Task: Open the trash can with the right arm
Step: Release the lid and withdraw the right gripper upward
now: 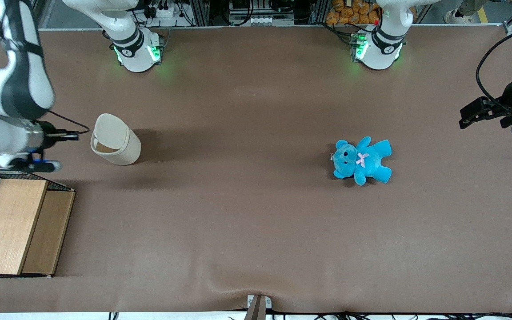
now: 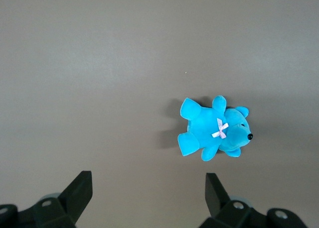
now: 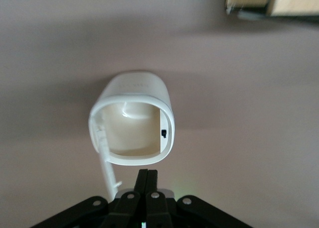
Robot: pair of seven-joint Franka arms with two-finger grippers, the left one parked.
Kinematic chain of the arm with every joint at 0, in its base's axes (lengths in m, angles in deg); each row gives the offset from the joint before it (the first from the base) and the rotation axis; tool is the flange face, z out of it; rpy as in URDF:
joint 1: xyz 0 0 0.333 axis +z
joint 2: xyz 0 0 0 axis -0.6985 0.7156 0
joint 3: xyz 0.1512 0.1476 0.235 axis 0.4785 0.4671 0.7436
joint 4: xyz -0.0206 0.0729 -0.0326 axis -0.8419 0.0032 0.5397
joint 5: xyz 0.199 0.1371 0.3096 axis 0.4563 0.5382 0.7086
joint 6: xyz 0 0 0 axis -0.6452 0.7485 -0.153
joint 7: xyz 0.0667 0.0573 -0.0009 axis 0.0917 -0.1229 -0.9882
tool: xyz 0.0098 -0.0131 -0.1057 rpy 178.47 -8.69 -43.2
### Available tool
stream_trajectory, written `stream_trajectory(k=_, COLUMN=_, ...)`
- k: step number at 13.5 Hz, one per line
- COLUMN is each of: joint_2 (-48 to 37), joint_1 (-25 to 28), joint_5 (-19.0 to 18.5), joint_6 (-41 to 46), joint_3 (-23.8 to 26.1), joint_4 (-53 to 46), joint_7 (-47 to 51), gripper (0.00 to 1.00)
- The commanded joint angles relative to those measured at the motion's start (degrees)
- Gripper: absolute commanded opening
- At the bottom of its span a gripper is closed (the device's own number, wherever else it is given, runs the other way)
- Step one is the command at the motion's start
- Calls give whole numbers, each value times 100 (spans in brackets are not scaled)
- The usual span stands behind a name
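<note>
Clenched gripper (image 3: 146, 180) hangs empty at nine o'clock of trash can (image 3: 134, 121); light, slippery plastic, best nudged at its thin upright lid (image 3: 105, 161)

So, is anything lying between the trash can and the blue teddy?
No. In the front view only bare brown table runs from the trash can to the teddy; the tool sits beside the can.

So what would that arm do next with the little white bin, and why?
Probably just back away a little. The trash can already looks open: its lid stands tipped up and the right wrist view looks straight into the hollow inside. The gripper, fingers shut together and holding nothing, sits just by the rim, so withdrawing seems safest to avoid knocking the lid.
</note>
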Motion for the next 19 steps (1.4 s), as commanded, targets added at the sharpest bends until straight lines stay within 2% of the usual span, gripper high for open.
stream_trajectory(k=1, joint_2=44, joint_1=117, joint_5=-88, joint_6=228, joint_3=8, joint_4=-731, joint_7=-78, gripper=0)
stream_trajectory(k=6, joint_2=-158, joint_1=90, joint_5=-18, joint_6=237, joint_3=8, joint_4=-1375, joint_7=-482, gripper=2)
stream_trajectory(k=7, joint_2=-228, joint_1=82, joint_5=-18, joint_6=237, joint_3=-1, joint_4=-1401, joint_7=-491, gripper=23)
stream_trajectory(k=8, joint_2=-281, joint_1=73, joint_5=-9, joint_6=229, joint_3=-9, joint_4=-1428, joint_7=-474, gripper=99)
stream_trajectory(k=10, joint_2=-282, joint_1=64, joint_5=-18, joint_6=298, joint_3=-36, joint_4=-1742, joint_7=-474, gripper=100)
stream_trajectory(k=15, joint_2=-290, joint_1=55, joint_5=-53, joint_6=1124, joint_3=-53, joint_4=-2350, joint_7=-421, gripper=100)
stream_trajectory(k=19, joint_2=-921, joint_1=-208, joint_5=8, joint_6=1275, joint_3=-36, joint_4=-2081, joint_7=-456, gripper=100)
